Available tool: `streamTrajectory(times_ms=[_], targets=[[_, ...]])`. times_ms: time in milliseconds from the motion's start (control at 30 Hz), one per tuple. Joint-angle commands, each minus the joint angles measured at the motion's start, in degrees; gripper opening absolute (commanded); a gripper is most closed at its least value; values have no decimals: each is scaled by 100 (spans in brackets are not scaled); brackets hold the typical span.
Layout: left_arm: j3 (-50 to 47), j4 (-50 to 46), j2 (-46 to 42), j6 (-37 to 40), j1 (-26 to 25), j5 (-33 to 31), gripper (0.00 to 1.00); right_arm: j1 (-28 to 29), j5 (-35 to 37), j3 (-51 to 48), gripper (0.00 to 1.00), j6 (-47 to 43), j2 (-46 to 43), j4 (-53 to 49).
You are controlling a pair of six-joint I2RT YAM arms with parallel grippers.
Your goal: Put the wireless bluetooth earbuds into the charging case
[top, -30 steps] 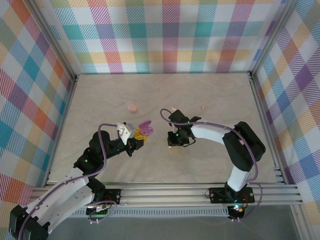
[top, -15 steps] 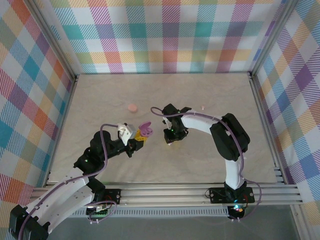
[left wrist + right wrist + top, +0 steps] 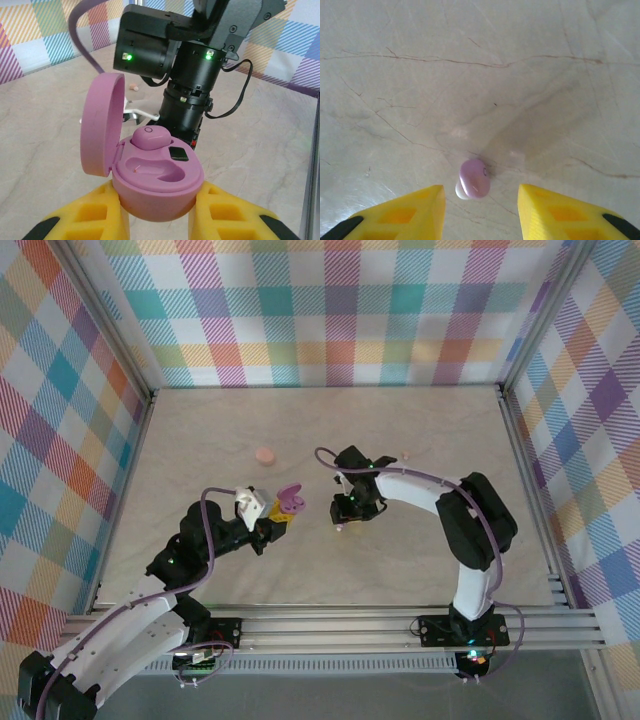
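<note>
My left gripper is shut on the purple charging case and holds it up above the table. Its lid stands open to the left. One purple earbud sits in the far slot, while the near slot is empty. In the top view the case is left of the right wrist. My right gripper points down at the table, open. Another purple earbud lies loose on the table between its yellow fingers, touching neither. The left gripper and right gripper are close together mid-table.
A round pink puck lies behind the left gripper. A small pink piece lies at the back right. The right arm's black wrist hangs close behind the held case. Plaid walls and metal rails border the table.
The right gripper's jaws have opened and the arm shifted slightly over the table; an earbud now lies free between its fingers. The left gripper and case have stayed put.
</note>
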Motion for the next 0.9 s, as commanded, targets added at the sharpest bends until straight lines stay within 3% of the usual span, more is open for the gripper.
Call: streamTrajectory(times_ms=[0, 600, 867], targets=[[106, 76, -127, -15, -21, 58, 1, 0, -154, -273, 43, 457, -213, 383], [56, -64, -339, -65, -21, 62, 1, 166, -7, -276, 38, 506, 80, 557], [48, -59, -339, -38, -21, 34, 1, 198, 76, -153, 25, 398, 151, 501]])
